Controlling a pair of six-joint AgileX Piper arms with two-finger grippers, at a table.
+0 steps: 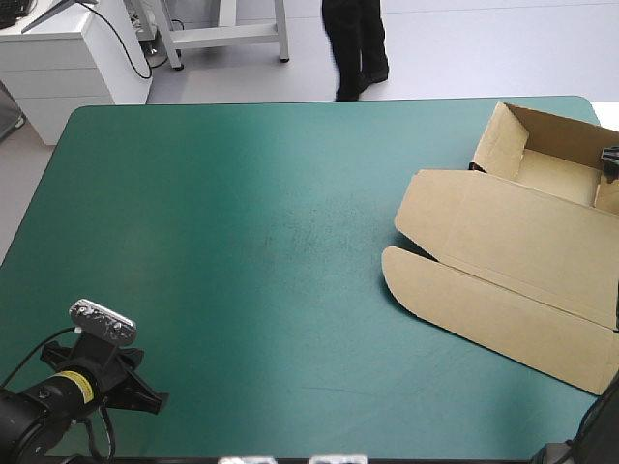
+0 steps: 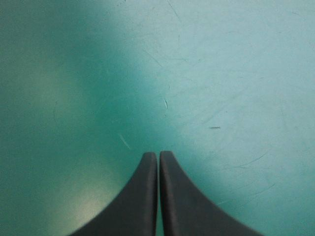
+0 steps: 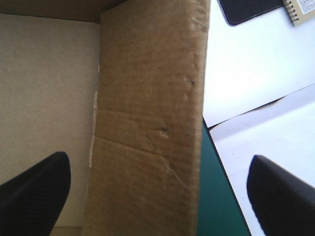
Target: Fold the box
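Left gripper [image 2: 158,155], fingers pressed together and empty, hovered over the near-left corner of the teal-green cover [image 1: 242,213]. Toward the far right lay the brown box [image 1: 503,242], an open tray with its lid flat. Right gripper [image 3: 157,169] gaped astride a tray wall, seemingly without contact.

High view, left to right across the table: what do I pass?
Left gripper with shut black fingers at the near-left corner → bare teal-green table cover → brown cardboard box, an open tray with its lid flat → right gripper, open, at the box's far-right wall.
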